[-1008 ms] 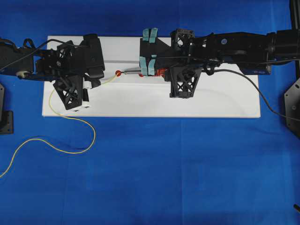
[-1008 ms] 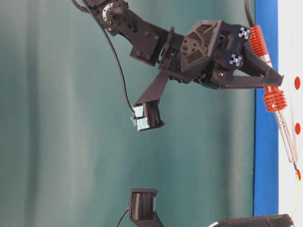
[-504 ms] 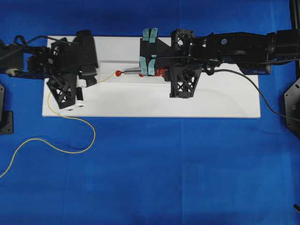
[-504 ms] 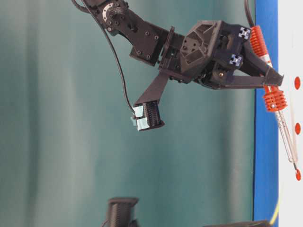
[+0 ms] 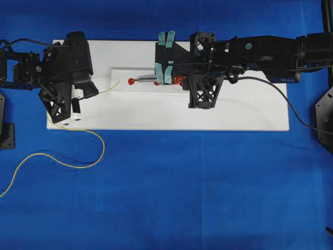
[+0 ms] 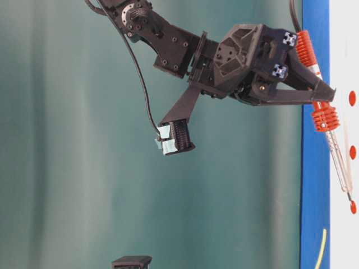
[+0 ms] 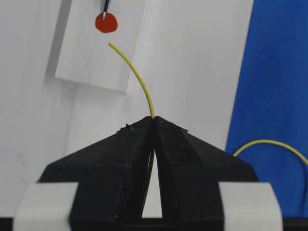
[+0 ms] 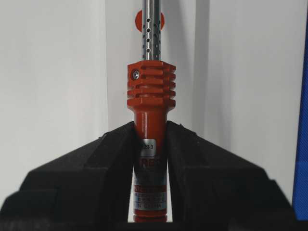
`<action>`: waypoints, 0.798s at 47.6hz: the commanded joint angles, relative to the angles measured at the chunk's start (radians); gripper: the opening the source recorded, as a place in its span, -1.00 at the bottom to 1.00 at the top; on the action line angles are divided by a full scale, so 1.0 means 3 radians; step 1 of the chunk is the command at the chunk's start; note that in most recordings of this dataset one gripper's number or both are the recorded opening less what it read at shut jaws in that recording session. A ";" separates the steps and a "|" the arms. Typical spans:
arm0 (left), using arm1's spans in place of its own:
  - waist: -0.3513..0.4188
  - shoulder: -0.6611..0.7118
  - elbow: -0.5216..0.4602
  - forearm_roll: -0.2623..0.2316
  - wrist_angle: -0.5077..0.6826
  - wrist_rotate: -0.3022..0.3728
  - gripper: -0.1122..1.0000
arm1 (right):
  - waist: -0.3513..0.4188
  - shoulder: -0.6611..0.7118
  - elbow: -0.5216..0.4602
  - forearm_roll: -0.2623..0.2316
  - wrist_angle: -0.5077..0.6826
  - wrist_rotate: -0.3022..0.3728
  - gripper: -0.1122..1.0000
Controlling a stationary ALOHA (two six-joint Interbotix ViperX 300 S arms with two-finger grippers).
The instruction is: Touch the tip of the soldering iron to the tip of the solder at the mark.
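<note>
On the iron (image 8: pixel 150 120) I see a small silver label with digits that look like "033", and below it a red label whose print is too small for me to read. My right gripper (image 8: pixel 150 144) is clamped on the orange-red handle. In the overhead view the iron (image 5: pixel 156 79) lies along the length of the white board (image 5: pixel 250 114), with its shaft pointing left, and the tip is at the red mark (image 5: pixel 131 82). My left gripper (image 7: pixel 154 120) is pressed together on the solder (image 7: pixel 137 77). The free end of the solder rises from the jaws and curves toward the mark (image 7: pixel 106 22), but it stops near it, not touching the mark or the iron tip. Behind the left gripper (image 5: pixel 83 94) the solder (image 5: pixel 78 166) runs in loose loops over the blue cloth (image 5: pixel 208 198)
</note>
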 commanded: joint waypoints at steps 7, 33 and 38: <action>-0.0010 -0.0041 -0.0041 0.0000 -0.0031 -0.0010 -0.76 | 0.0005 -0.0383 0.0107 -0.0041 0.0005 0.0010 -0.68; -0.0010 -0.0015 -0.0077 0.0000 -0.0041 -0.0010 -0.76 | -0.0015 -0.1033 0.0782 -0.0056 0.0000 0.0179 -0.68; -0.0010 -0.0015 -0.0082 0.0000 -0.0087 -0.0020 -0.76 | -0.0015 -0.1023 0.0772 -0.0107 -0.0010 0.0179 -0.68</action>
